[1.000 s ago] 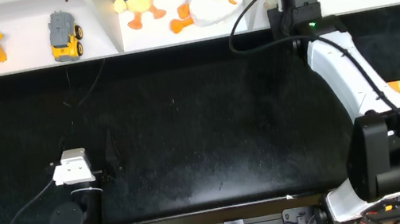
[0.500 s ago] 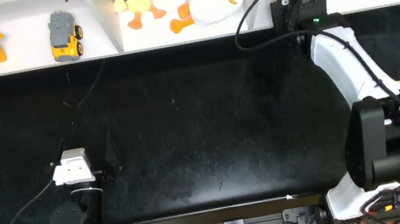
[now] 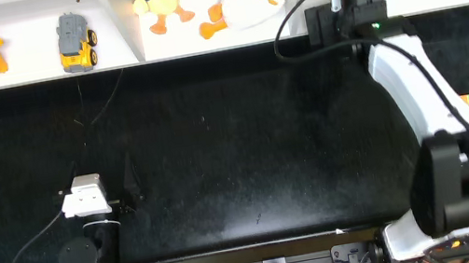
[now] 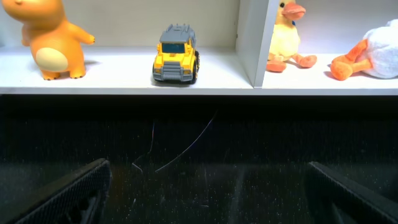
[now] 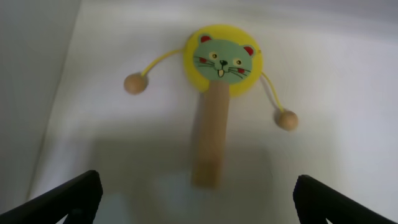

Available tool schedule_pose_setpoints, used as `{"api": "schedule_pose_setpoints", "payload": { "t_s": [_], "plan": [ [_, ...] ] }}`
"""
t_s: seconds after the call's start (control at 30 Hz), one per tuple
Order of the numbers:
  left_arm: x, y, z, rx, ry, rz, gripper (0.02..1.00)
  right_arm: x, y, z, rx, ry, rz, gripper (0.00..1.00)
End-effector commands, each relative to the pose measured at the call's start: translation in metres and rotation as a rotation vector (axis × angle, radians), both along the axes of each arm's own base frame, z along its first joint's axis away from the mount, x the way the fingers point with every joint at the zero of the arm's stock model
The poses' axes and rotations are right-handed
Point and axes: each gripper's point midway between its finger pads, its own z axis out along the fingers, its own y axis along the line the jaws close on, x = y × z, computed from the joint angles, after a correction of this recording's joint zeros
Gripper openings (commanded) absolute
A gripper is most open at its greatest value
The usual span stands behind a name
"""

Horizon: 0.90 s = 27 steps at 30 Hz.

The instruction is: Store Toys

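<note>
Top view: a black mat (image 3: 247,148) covers the table, and a white shelf (image 3: 202,47) runs along the top edge. My right arm (image 3: 416,84) stands at its upper-right bay.

Left wrist view: my left pincer (image 4: 206,174) gapes over the mat, with the truck (image 4: 176,55) at upper centre.

Right wrist view: my right pincer (image 5: 196,190) is spread and released. The rattle (image 5: 214,106) lies flat at centre on the shelf floor, clear of both fingers.

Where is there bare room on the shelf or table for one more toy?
The black table mat is bare across its middle. On the white shelf, a gap lies between the orange plastic figure and the yellow toy truck. The compartment with the yellow plush duck and white plush duck is crowded.
</note>
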Motion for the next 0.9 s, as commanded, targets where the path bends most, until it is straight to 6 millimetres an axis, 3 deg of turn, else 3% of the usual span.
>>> {"api": "schedule_pose_setpoints", "payload": {
  "t_s": [0.03,0.3,0.5,0.63,0.9],
  "plan": [
    [0.0,-0.002,0.0,-0.022,-0.005,-0.007,0.996,-0.034,-0.009,0.024,-0.029,-0.038,-0.033,0.996],
    [0.0,-0.002,0.0,-0.022,-0.005,-0.007,0.996,-0.134,-0.017,0.01,-0.038,0.04,-0.038,0.996],
    [0.0,-0.002,0.0,-0.022,-0.005,-0.007,0.996,-0.191,-0.021,0.02,-0.042,0.093,-0.038,0.996],
    [0.0,-0.002,0.0,-0.022,-0.005,-0.007,0.996,-0.203,-0.021,0.03,-0.041,0.072,-0.038,0.996],
    [0.0,-0.002,0.0,-0.022,-0.005,-0.007,0.996,-0.204,-0.021,0.034,-0.04,0.055,-0.038,0.993]
  ]
}}
